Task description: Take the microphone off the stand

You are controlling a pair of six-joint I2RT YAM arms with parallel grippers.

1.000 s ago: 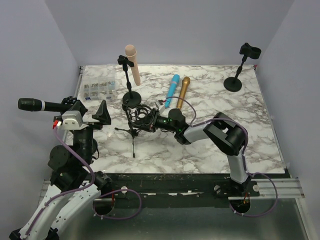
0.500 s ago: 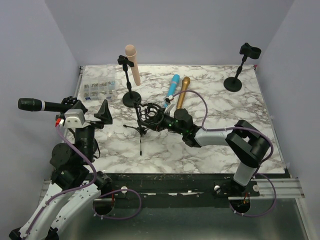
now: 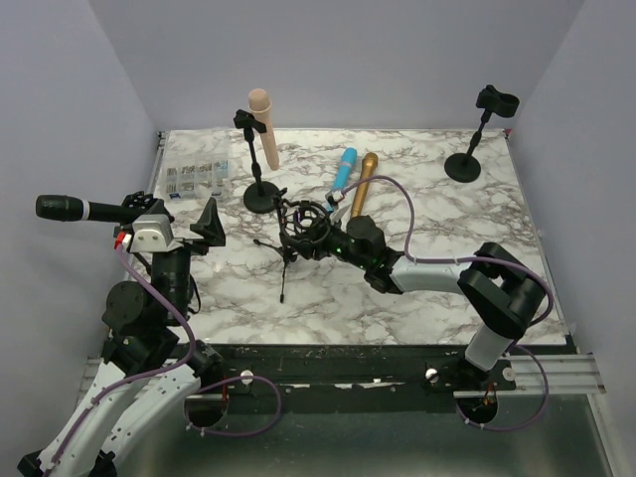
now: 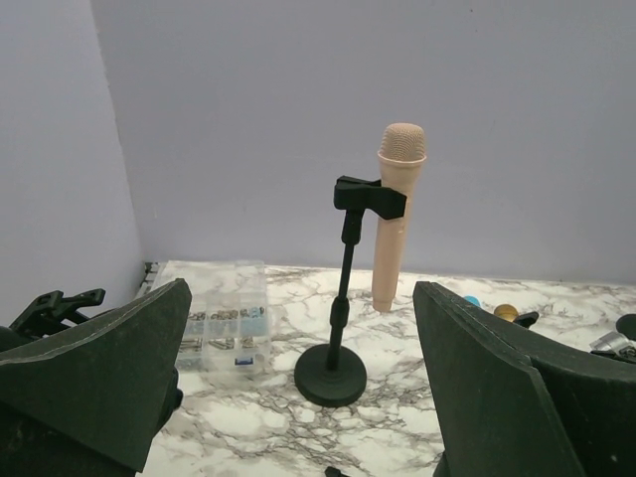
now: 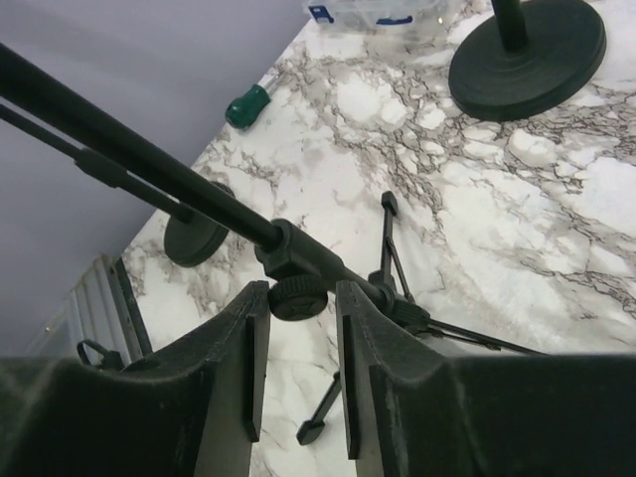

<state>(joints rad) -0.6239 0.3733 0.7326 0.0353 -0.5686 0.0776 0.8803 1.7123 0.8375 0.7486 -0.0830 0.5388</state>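
A beige microphone [image 3: 263,127] stands upright in the clip of a black round-base stand [image 3: 261,196] at the back left. In the left wrist view the microphone [image 4: 396,214] and stand [image 4: 330,376] lie straight ahead. My left gripper [image 3: 179,221] is open and empty, well short of them [image 4: 300,298]. A black microphone [image 3: 62,208] sticks out past the table's left edge, its holder hidden behind my left arm. My right gripper [image 3: 316,231] is opening around the knob joint [image 5: 298,296] of a black tripod stand with a shock mount [image 3: 298,221].
A blue microphone [image 3: 343,171] and a gold one [image 3: 363,179] lie at the back centre. An empty round-base stand [image 3: 465,164] stands at the back right. A clear parts box [image 3: 199,177] sits at the back left. A green-handled item [image 5: 248,104] lies near the left wall.
My right gripper has carried the tripod stand to the right and a little farther back. My left arm has barely moved. The beige microphone has not moved.
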